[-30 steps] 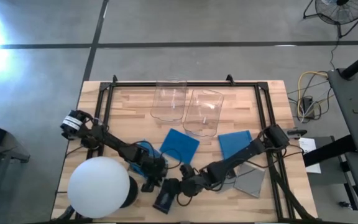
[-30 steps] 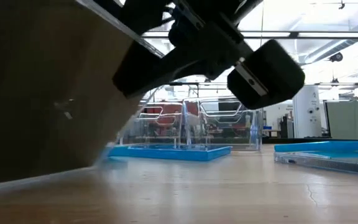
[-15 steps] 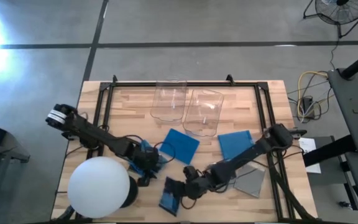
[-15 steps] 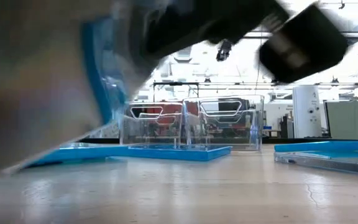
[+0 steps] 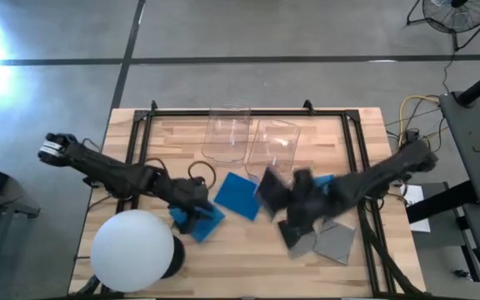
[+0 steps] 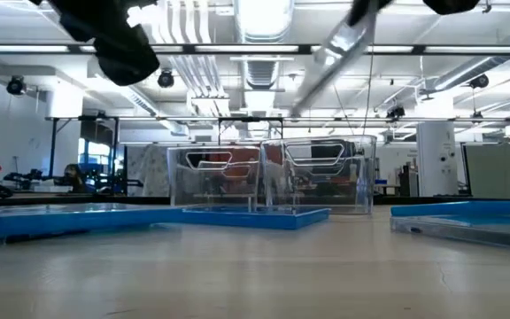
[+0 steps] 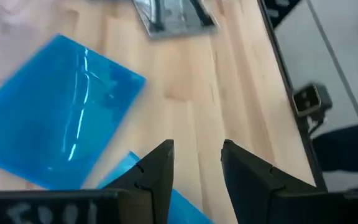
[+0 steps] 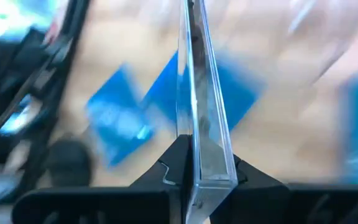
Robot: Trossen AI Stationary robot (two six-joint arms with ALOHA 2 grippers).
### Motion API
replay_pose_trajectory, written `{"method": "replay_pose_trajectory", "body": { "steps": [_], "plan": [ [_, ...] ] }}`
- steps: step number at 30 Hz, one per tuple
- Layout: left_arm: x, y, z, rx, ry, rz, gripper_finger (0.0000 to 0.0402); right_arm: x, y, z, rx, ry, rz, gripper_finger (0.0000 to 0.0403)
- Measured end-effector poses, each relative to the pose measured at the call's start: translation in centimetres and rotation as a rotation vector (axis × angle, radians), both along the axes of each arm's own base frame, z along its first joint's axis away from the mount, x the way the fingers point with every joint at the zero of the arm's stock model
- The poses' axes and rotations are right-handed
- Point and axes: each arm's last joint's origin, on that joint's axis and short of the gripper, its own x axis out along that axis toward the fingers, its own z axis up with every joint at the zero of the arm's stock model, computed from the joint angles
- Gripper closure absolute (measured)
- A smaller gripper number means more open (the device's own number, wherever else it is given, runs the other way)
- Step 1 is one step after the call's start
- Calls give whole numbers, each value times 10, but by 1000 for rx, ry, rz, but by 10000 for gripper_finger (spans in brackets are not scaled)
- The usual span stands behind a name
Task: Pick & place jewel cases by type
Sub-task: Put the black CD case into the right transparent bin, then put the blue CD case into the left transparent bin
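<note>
My right gripper point(image 5: 283, 200) hangs over the middle of the table, shut on a grey jewel case point(image 5: 269, 188) that shows tilted high in the low view point(image 6: 335, 58). My left gripper point(image 5: 192, 202) is open and raised above a blue jewel case point(image 5: 200, 220) lying flat at the near left; its fingers point(image 7: 160, 171) stand over that case's corner without touching it. A second blue case point(image 5: 238, 196) lies flat mid-table. A third point(image 5: 317, 185) is partly under my right arm. Other grey cases point(image 5: 333, 242) lie flat at the near right. My right gripper point(image 8: 197, 171) pinches the grey jewel case by one edge point(image 8: 199, 158) between its two fingers, and the case shows edge-on, running straight out from them. It is lifted clear of the table and sits tilted in the low view.
Two clear plastic bins point(image 5: 227, 133) point(image 5: 273, 150) stand side by side at the far middle, also seen in the low view point(image 6: 273, 182). A black frame rail point(image 5: 357, 146) borders the table. A white round object point(image 5: 132, 250) covers the near left corner.
My right gripper has carried the grey case from the table's near edge up and toward the far right, turning it as it went. My left gripper has drawn back toward the left and far side, rising off the blue case that lies at the near left.
</note>
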Motion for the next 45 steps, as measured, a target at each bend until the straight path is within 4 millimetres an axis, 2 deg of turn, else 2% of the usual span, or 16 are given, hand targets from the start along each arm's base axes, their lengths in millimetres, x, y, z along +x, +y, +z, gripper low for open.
{"method": "replay_pose_trajectory", "body": {
  "steps": [4, 8, 11, 15, 17, 20, 23, 28, 30, 33, 36, 39, 41, 45],
  "plan": [
    [0, 16, 7, -12, -37, 75, 285, -22, -68, 23, -54, 98, -39, 380],
    [5, 28, 8, -27, -63, 161, 285, -24, -138, 23, 17, 104, 51, 380],
    [8, 36, 7, -29, -68, 208, 285, -27, -187, 5, 111, 84, 114, 380],
    [9, 45, 6, -77, -52, 295, 285, -36, -242, -41, 318, 4, 151, 380],
    [9, 50, 5, -77, -51, 323, 285, -37, -259, -62, 368, -64, 159, 378],
    [9, 56, 4, -80, -46, 374, 285, -31, -272, -83, 365, -167, 155, 359],
    [9, 61, 4, -94, -41, 409, 285, -26, -276, -98, 377, -188, 152, 322],
    [3, 63, -4, -83, 62, 431, 285, -32, -272, -111, 415, -60, 185, 248],
    [-3, 63, -10, -58, 147, 430, 285, -36, -266, -106, 388, 6, 192, 223],
    [-14, 63, -19, -23, 288, 432, 285, -40, -251, -83, 266, 132, 212, 198],
    [-21, 64, -26, 16, 379, 423, 285, -38, -226, -55, 101, 222, 299, 186],
    [-28, 68, -36, 45, 436, 468, 285, -30, -190, -31, 24, 200, 410, 184],
    [-32, 74, -46, 25, 468, 510, 285, -25, -168, -30, 100, 167, 421, 184],
    [-44, 85, -70, -46, 562, 547, 285, -11, -123, -48, 250, 171, 421, 184]
  ]
}}
